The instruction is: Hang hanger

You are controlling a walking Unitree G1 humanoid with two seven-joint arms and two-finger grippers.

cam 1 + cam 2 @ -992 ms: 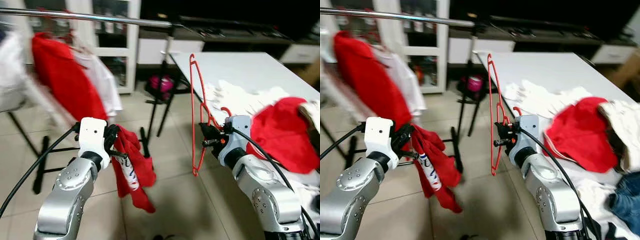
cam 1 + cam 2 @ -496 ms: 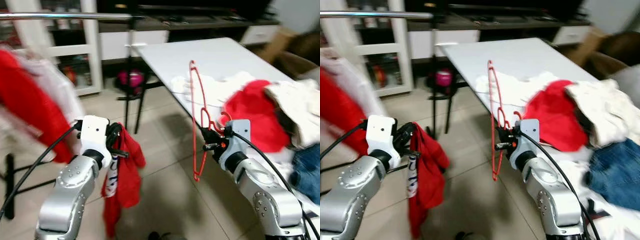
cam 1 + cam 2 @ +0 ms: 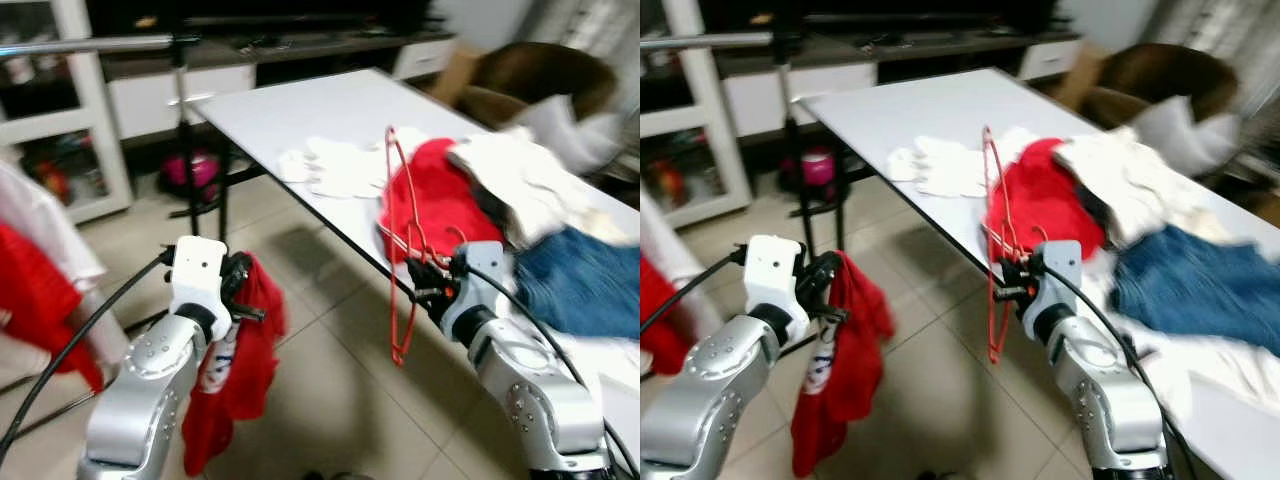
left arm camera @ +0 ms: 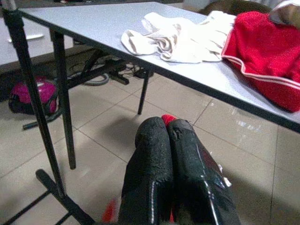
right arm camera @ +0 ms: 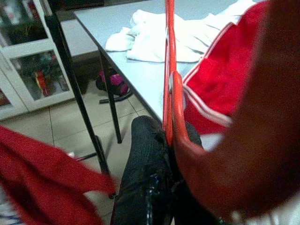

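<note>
A thin red hanger (image 3: 406, 325) stands upright and edge-on in front of the table edge, with my right gripper (image 3: 418, 285) shut on its lower part. The right wrist view shows the hanger's wire (image 5: 168, 70) running up from between the black fingers (image 5: 150, 154). My left gripper (image 3: 243, 295) is held out over the floor, shut on a red garment (image 3: 240, 370) that hangs down limp from it. A bit of red cloth (image 4: 168, 118) peeks out between its closed fingertips. The metal clothes rail (image 3: 90, 45) is at the far upper left.
A white table (image 3: 300, 100) runs along the right with a white garment (image 3: 340, 165), a red one (image 3: 430, 195), pale clothes and jeans (image 3: 580, 280). Red and white clothes (image 3: 30, 290) hang at the left edge. The rack's black pole (image 3: 190, 130) stands ahead, and a brown armchair (image 3: 530, 75) sits behind the table.
The view has swung to the right: the rail and hanging clothes slid off left and more of the table came in. Both grippers keep their holds.
</note>
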